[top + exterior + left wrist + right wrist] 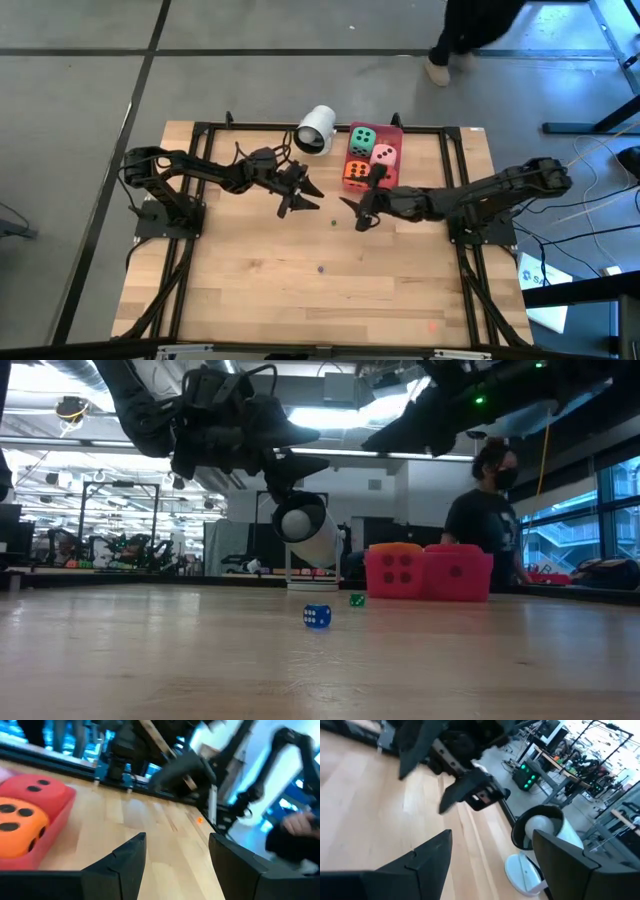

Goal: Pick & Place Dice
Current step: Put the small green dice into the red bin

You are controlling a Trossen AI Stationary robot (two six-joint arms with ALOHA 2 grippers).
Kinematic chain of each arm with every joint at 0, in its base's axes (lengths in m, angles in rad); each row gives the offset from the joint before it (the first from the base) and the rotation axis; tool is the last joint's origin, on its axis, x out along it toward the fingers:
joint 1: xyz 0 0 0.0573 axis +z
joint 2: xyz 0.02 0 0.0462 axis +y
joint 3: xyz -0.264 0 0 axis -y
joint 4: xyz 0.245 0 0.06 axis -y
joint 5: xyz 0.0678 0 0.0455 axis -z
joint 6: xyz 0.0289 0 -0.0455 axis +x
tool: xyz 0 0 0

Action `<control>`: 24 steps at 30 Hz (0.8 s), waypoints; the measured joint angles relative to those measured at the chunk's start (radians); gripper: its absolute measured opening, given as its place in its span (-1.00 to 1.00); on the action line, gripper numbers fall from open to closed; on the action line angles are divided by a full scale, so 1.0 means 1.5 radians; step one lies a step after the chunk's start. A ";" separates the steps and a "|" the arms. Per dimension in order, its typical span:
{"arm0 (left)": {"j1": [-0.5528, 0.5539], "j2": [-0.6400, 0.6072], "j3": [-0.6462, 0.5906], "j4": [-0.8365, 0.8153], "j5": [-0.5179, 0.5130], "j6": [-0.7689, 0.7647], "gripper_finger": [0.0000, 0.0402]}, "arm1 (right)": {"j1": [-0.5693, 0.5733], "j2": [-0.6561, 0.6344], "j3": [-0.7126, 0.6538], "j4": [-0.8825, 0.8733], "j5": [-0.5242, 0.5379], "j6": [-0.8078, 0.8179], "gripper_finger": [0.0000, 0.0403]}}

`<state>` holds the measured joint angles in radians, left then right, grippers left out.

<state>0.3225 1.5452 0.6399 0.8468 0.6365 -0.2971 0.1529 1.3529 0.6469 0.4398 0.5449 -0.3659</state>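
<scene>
High view first: we look straight down on a pale wooden table (300,290) framed by black rails, with grey floor around it. On the left, a dark jointed arm reaches toward the middle, and its left gripper (300,197) hovers above bare wood with its two fingers spread apart and nothing between them. Just beyond it, at the far edge, a white lamp stands on its round base. To the right of the lamp sits a flat red rectangular tray (397,131) against the far rail. We see four soft cubes with dark pips in it: a green die (362,138) at the far side, a pink die (384,155) beside it, an orange die (355,172) nearest the middle, and a red die partly hidden by the right gripper. Right of centre, the right gripper (358,211) hangs just in front of the tray, near the orange die but not touching it, fingers parted and empty. The two grippers face each other across a small gap. Two tiny specks lie on the open wood; the low view shows them as a small blue die (316,616) and a smaller green one (356,599).

At the top edge of the high view, a person's leg and shoe (437,68) stand on the floor beyond the table.
</scene>
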 joint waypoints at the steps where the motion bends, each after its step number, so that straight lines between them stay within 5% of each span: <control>1: 0.000 0.000 0.000 -0.003 0.014 0.016 0.04 | 0.002 -0.018 -0.013 0.001 0.000 0.010 0.36; 6: -0.017 0.000 0.000 -0.054 0.029 0.123 0.04 | 0.022 -0.135 -0.090 0.001 -0.017 0.080 0.36; 12: -0.079 0.000 0.000 -0.121 -0.098 0.249 0.04 | 0.056 -0.249 -0.184 0.029 -0.058 0.181 0.36; 18: -0.110 0.000 0.000 -0.153 -0.224 0.314 0.04 | 0.080 -0.286 -0.295 0.175 -0.061 0.248 0.36; 24: -0.111 0.029 0.036 -0.193 -0.250 0.322 0.04 | 0.084 -0.286 -0.368 0.292 -0.082 0.307 0.36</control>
<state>0.1558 1.5883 0.6932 0.5577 0.2611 0.1856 0.2795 0.9234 0.0946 0.8775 0.4222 0.0939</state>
